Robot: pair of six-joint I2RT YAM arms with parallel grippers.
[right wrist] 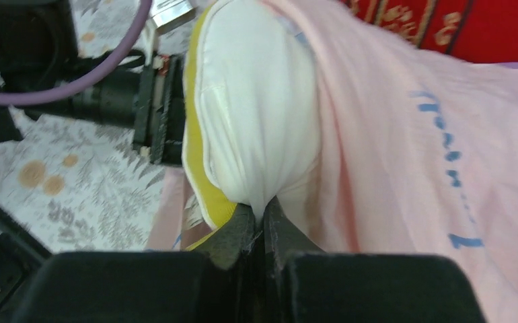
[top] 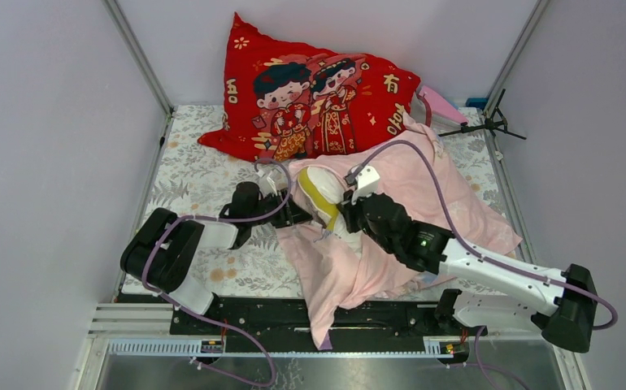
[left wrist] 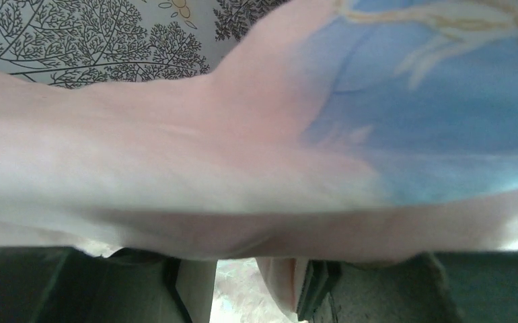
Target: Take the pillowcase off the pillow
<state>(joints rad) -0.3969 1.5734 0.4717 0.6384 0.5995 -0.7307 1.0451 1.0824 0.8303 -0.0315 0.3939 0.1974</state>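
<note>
Pillowcase (top: 476, 207), pink and thin, lies in a crumpled heap in the middle of the frame on the desk (top: 200, 183), and one end hangs over the desk's bottom edge. The white pillow (top: 318, 193) with yellow trim pokes out of it on the left side. The right claw (right wrist: 263, 222) is pressed together, pinching the pillow's white corner. The left claw (top: 295, 214) sits at the pink cloth's edge with cloth draped over its fingers; I cannot tell if it holds any. A red cushion (top: 318, 97) leans at the top.
</note>
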